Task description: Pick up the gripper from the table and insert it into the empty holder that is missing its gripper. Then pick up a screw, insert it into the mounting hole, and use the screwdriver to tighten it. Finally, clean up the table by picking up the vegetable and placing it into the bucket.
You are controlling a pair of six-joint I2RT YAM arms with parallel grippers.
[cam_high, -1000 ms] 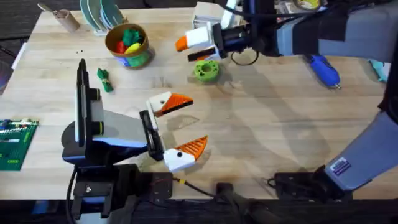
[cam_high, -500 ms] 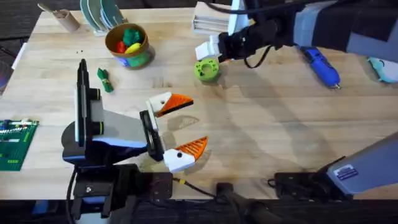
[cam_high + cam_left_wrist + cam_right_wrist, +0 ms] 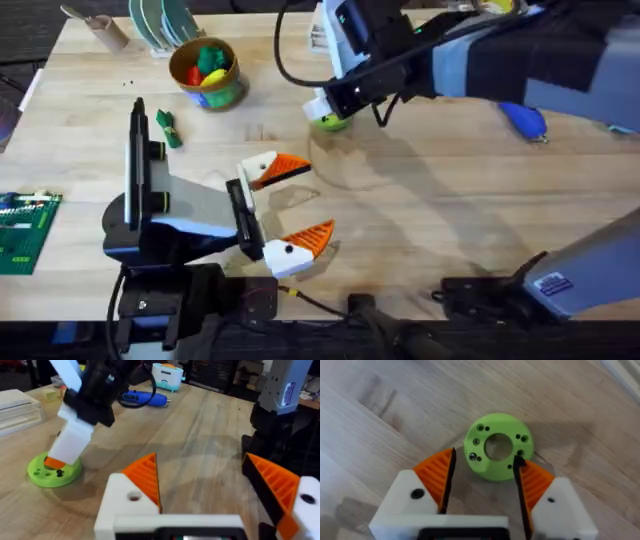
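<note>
Spread fingers of our right gripper [image 3: 482,477] straddle the lime-green round plastic ring [image 3: 498,446]; screw-picking step, we judge, closing on one next. Left gripper [image 3: 283,205] open; chunky blue screwdriver [image 3: 522,116] at three o'clock

On the surface [image 3: 420,220], the bucket [image 3: 205,72] sits in the upper left of the overhead frame, with the vegetable [image 3: 167,128] just below and left of it. The ring [image 3: 330,121] lies near the top centre, under the right pincer [image 3: 322,103], whose fingers stand apart on either side of it. The screwdriver [image 3: 522,117] lies at the upper right. The left pincer [image 3: 282,205] rests in the lower centre, fingers spread, well apart from the ring.
</note>
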